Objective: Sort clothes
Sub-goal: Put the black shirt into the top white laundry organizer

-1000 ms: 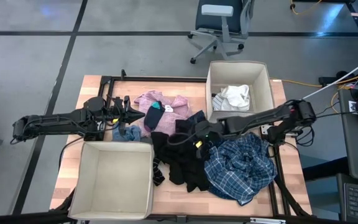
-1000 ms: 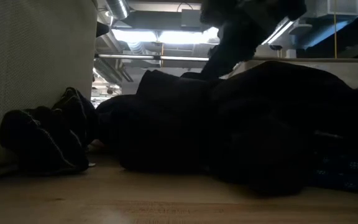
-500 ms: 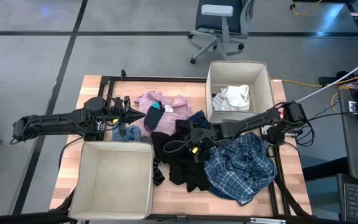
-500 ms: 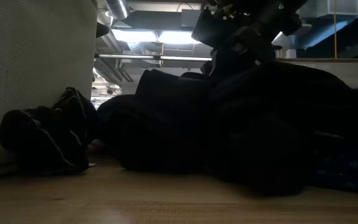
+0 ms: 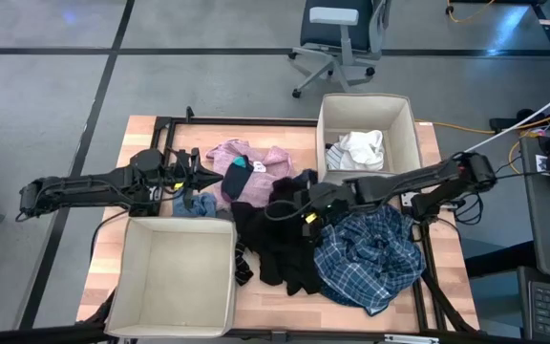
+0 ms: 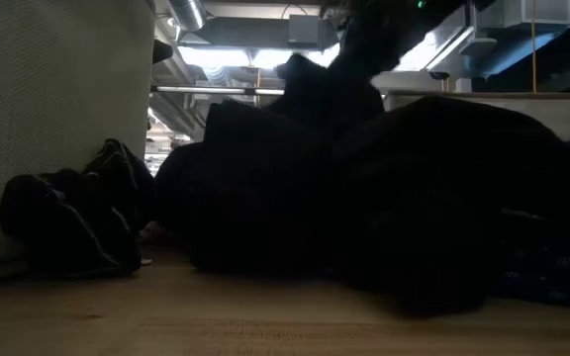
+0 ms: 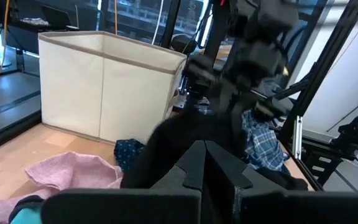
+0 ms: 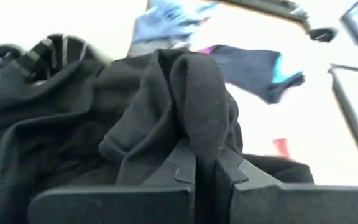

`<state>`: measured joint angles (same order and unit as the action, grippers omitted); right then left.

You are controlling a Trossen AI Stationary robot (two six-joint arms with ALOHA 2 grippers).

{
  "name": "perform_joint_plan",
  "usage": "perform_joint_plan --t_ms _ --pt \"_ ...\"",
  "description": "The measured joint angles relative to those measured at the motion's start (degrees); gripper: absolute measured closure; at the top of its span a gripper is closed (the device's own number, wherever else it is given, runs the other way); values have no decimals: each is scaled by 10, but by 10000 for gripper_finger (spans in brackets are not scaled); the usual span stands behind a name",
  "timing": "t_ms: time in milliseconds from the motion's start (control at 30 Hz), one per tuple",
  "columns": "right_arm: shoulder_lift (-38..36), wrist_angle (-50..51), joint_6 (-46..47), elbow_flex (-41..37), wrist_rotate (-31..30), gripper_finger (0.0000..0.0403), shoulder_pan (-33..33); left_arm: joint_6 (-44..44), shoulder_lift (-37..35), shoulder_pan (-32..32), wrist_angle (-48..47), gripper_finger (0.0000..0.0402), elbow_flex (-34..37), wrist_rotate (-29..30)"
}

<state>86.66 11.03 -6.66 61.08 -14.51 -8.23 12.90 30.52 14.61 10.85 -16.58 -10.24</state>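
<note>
We see a pink patterned top (image 5: 248, 161) spread crumpled near the tabletop's far edge, with a dark sock with a teal toe (image 5: 236, 179) lying on it. Just beside it sits a small blue denim item (image 5: 195, 204), bunched up. A heap of black pieces (image 5: 280, 250) fills the middle; one fold of it (image 8: 197, 102) is pinched up into a ridge, raised above the rest. A striped sock (image 5: 243, 264) pokes out from the heap's edge. The blue-white plaid shirt (image 5: 369, 256) lies rumpled, touching the black heap. A white cloth (image 5: 359, 150) rests crumpled inside a bin.
</note>
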Motion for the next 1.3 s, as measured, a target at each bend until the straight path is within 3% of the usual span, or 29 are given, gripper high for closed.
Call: perform_joint_plan --t_ms 300,1300 --pt "-81 34 -30 34 -114 384 9 -11 0 0 1 400 0 0" --pt "-93 267 -151 455 -240 384 201 -16 0 0 0 400 0 0"
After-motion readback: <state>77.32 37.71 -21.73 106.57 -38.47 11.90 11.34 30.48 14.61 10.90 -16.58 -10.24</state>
